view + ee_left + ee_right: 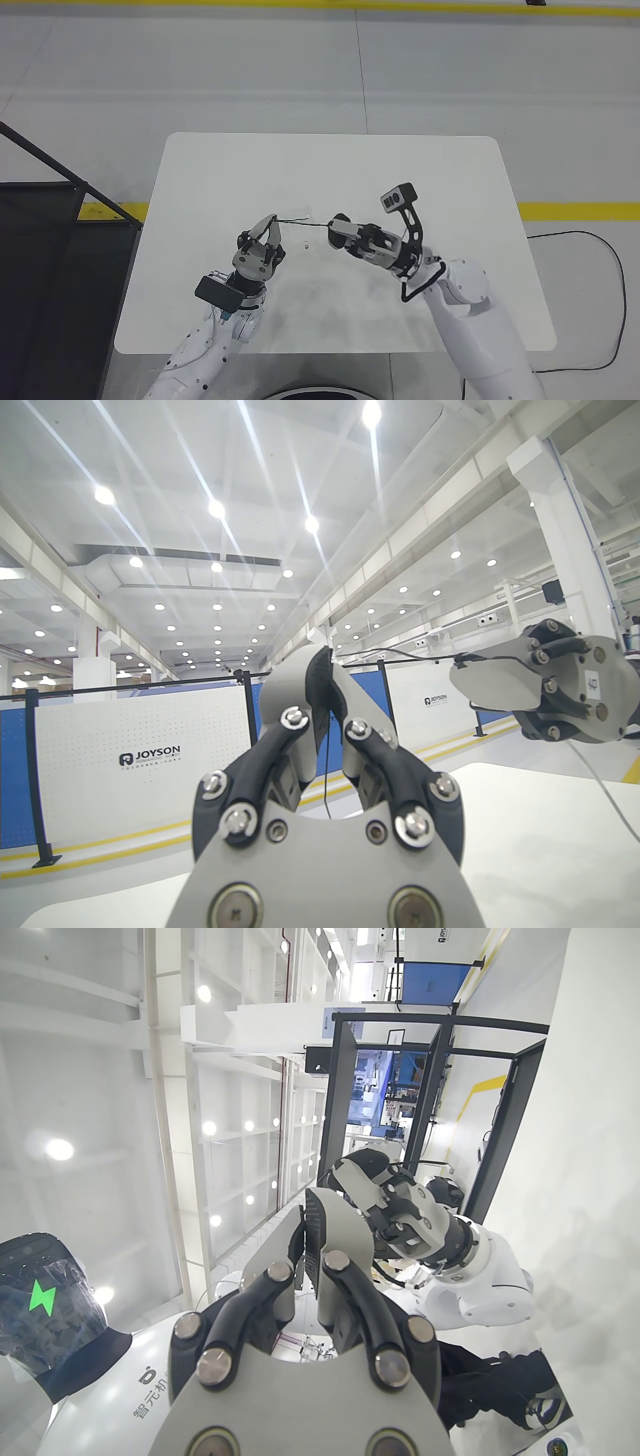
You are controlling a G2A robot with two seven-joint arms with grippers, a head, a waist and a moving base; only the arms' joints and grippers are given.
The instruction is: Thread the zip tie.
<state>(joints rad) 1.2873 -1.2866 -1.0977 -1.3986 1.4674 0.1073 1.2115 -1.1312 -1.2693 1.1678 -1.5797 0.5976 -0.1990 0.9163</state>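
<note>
Pinches part of the zip tie [300,220] in the left gripper [326,657], shut on it, with a black tail running down inside the grip. Grips the far end in the right gripper [306,1220], likewise closed on it. Holds the tie stretched between the two, above the near middle of the white table [420,180]

The left arm [215,340] and right arm [480,320] are glossy white shells. The left end effector [322,662] has pale grey fingers [287,685] lined with black ribbed pads [325,680], black linkage bars [260,760] pinned by silver screws [295,718], and a grey metal base plate [320,875] with two large bolts [235,907]. The right end effector [307,1213] matches it. Behind it rises a black camera bracket [400,198], with a thin black cable [408,290] looped beside.
</note>
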